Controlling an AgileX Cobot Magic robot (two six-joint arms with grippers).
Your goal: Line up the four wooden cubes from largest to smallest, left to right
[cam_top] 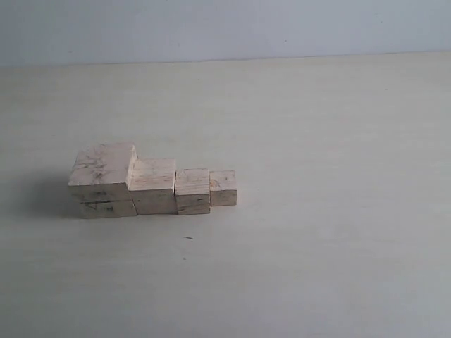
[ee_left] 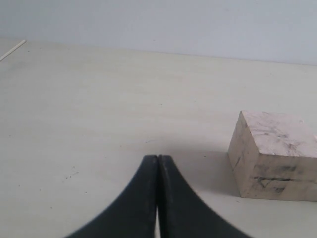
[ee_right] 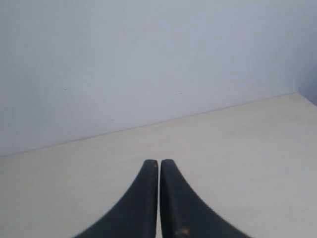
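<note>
L jaws closed, well above table, away from cubes.

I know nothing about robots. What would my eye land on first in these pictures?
First, the four wooden cubes side by side on the pale table, stepping down from the largest cube at the left of the exterior view to the smallest cube at the right. Next, in each wrist view, a pair of black jaws pressed together and holding nothing: the left gripper and the right gripper.
</note>
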